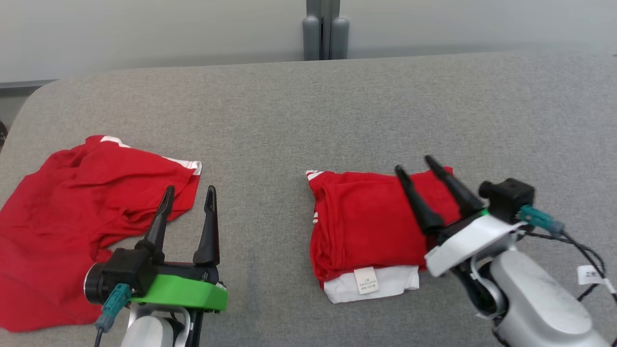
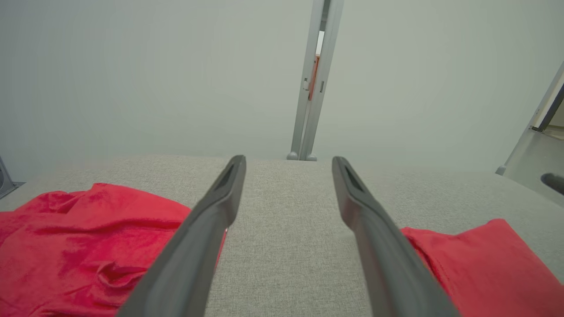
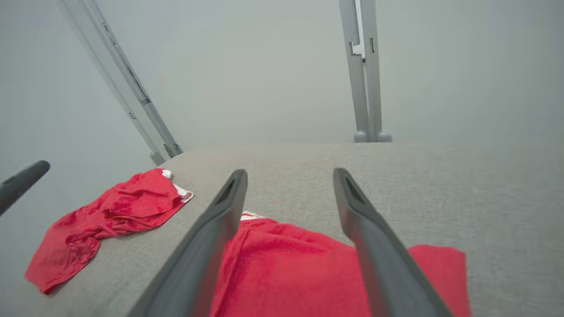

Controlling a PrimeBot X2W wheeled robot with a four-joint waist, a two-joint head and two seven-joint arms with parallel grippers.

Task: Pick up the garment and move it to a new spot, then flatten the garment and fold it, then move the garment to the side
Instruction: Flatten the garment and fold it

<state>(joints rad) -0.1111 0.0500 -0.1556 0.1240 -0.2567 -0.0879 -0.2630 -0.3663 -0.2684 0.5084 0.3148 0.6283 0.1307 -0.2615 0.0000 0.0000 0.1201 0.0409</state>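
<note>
- The left end effector (image 1: 190, 189) is nearest, low on the left. Its two dark fingers point away from the robot and stand spread, with nothing between them.
- The right end effector (image 1: 413, 164) reaches in from the lower right. Its fingers are parted and empty, angled up and to the left over the right part of the folded garment (image 1: 361, 226). Whether they touch the cloth I cannot tell.
- The folded garment, red, lies in a compact, roughly square stack right of centre on the table (image 1: 308, 111). A white layer sticks out at its near edge with a small label (image 1: 366, 280) on it, and white trim shows at the far left corner.
- A second red garment (image 1: 72, 217) lies crumpled and spread out at the table's left end, well apart from the folded one. Its near right edge runs just beside the left end effector's left finger.
- The table is covered in plain grey woven fabric with a rounded far left corner, and it is bare beyond the two garments.
- A grey post (image 1: 325, 33) stands behind the far edge, near the middle.
- A pale, plain wall (image 1: 144, 29) lies past it. In the right wrist view a second slanted grey post (image 3: 132, 92) stands by the table's far left corner.
</note>
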